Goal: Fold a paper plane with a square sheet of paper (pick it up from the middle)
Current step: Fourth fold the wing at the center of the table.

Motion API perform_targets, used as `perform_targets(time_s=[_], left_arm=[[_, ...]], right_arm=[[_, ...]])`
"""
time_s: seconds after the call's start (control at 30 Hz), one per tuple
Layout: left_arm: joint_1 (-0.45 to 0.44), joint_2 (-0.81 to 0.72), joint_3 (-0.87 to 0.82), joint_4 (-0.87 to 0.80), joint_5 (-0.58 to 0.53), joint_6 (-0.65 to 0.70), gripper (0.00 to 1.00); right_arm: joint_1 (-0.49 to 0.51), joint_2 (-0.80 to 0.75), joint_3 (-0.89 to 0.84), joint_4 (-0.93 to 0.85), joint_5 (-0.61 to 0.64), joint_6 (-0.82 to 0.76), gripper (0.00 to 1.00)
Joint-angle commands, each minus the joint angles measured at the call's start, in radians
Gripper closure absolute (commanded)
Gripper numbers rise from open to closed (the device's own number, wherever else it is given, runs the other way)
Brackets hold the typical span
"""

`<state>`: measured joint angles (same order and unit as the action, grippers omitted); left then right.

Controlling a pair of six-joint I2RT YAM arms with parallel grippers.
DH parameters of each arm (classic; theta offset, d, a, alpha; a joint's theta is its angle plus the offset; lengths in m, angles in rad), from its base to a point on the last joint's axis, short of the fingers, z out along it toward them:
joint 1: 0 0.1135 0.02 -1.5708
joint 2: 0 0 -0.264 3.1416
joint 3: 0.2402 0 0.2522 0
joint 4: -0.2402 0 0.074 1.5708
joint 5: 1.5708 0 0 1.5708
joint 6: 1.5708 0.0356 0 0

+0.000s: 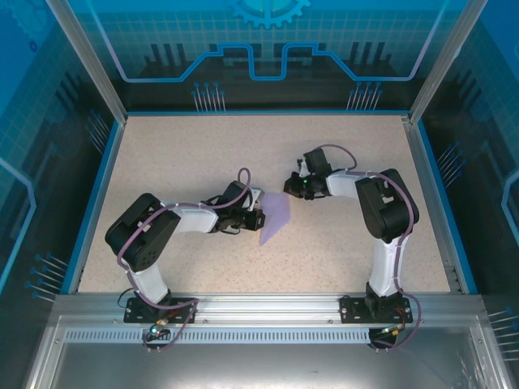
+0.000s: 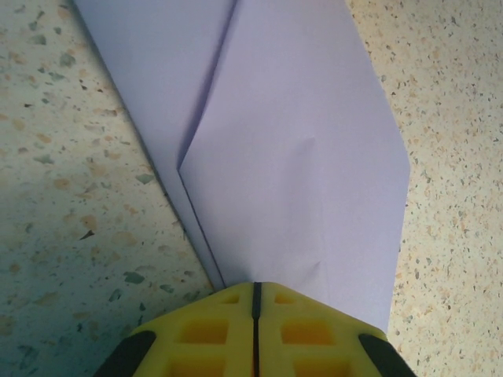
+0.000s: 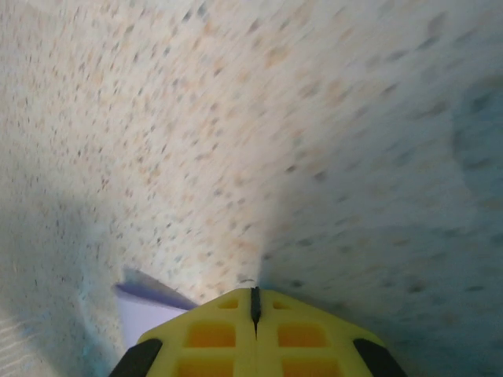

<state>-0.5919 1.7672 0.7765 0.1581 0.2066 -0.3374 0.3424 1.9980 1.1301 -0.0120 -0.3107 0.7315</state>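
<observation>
Left gripper [image 2: 255, 289], lower centre: mine, shut, tips at the folded sheet of paper [image 2: 299, 157] (whether pinched, I cannot tell). Right gripper [image 3: 254, 292]: shut, holding nothing, over speckled worktop [image 3: 236, 118].

A lavender-purple sheet of thin matte paper [image 1: 274, 217] lies near the middle of the table. It is already folded into a long, narrow shape. In the top view its long axis runs from about 1 o'clock to 7 o'clock, and it tapers to a point at the 7 o'clock end. In the left wrist view the sheet [image 2: 299, 157] lies flat. A broad upper flap overlaps a lower layer that shows along the 10 o'clock side. The flap has a blunt corner at 3 o'clock and faint dents on its face. In the right wrist view one pale corner [image 3: 149, 310] shows at 7 o'clock.
</observation>
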Motion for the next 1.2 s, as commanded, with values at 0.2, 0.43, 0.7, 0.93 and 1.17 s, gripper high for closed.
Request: perform_targets(time_s=[0.2,0.43,0.7,0.93,1.17], left_arm=[[0.006,0.052,-0.07,-0.243,-0.072,0.012,0.92],[0.007,0.046,-0.059,-0.237,-0.048,0.002,0.9],[0.006,-0.013,-0.034,-0.248,-0.012,-0.014,0.85],[0.007,-0.1,-0.008,-0.277,0.006,-0.016,0.83],[0.007,-0.194,0.008,-0.341,-0.023,-0.012,0.74]], right_arm=[[-0.055,-0.027,0.029,-0.041,0.03,-0.047,0.97],[0.008,-0.17,-0.091,0.0,-0.076,0.006,0.96],[0.136,-0.225,-0.204,0.105,-0.082,0.115,0.96],[0.187,-0.131,-0.198,0.161,-0.086,0.142,0.96],[0.198,-0.072,-0.191,0.15,-0.075,0.117,0.95]])
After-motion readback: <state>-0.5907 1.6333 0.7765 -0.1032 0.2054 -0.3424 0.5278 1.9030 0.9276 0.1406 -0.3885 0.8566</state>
